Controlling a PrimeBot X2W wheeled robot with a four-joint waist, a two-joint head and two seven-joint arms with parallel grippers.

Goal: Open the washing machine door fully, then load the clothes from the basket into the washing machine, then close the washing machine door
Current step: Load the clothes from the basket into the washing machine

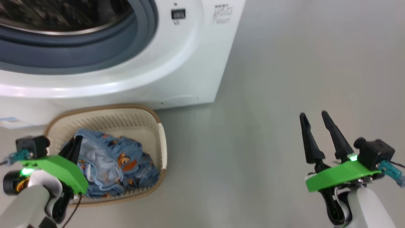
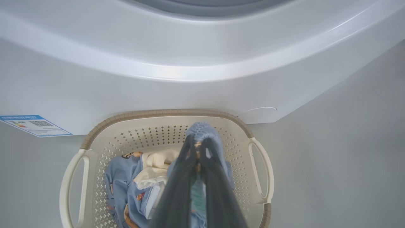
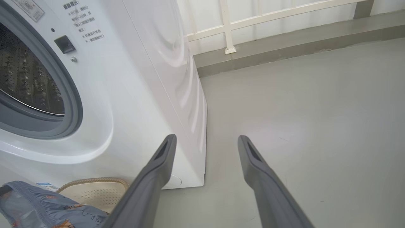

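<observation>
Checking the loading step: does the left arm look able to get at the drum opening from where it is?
Probably yes. The left gripper, shut on the clothes in the basket, sits just before the washing machine, whose drum mouth stands uncovered.

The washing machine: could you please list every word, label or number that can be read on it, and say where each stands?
Nothing can be read for sure.
Printed Chinese lines on the washing machine front, right of the door opening: too small.
Pale sticker by the opening's edge: blurred.
Blue label with a square code, low on the front: too small.
</observation>
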